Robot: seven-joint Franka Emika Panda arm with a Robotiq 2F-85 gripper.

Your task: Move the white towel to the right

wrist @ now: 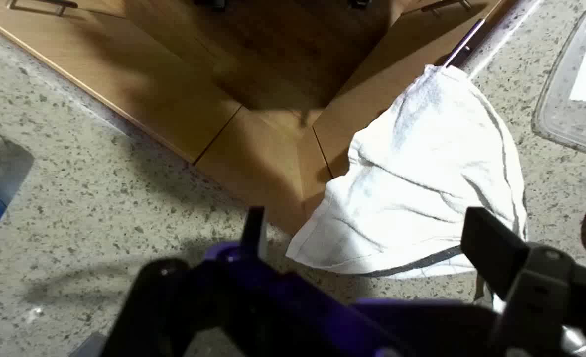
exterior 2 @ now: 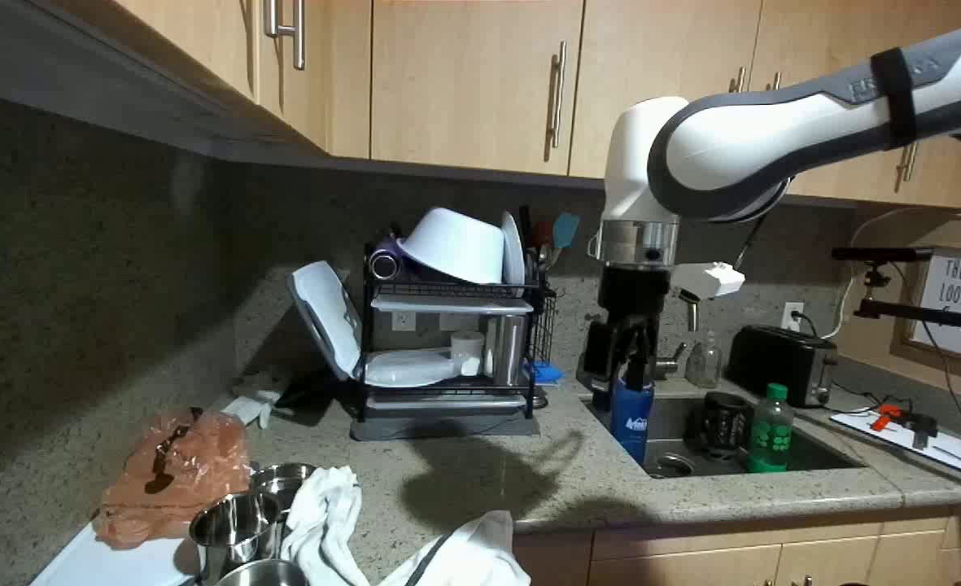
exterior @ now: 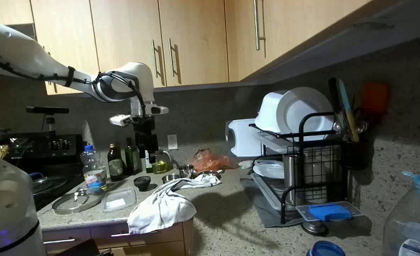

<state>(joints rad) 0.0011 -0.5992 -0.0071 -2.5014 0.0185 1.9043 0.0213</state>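
Probably lining up the grab
Gripper [wrist: 364, 229] is hovering higher than the white towel [wrist: 422, 173], jaws apart — likely needing lowering, then pinching.

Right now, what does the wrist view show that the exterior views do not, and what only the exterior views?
Only the wrist view shows what looks like the floor. Both exterior views, but not the wrist view, show the upper cabinets, dish rack and orange bag. All share the white towel, the countertop and the jaws.
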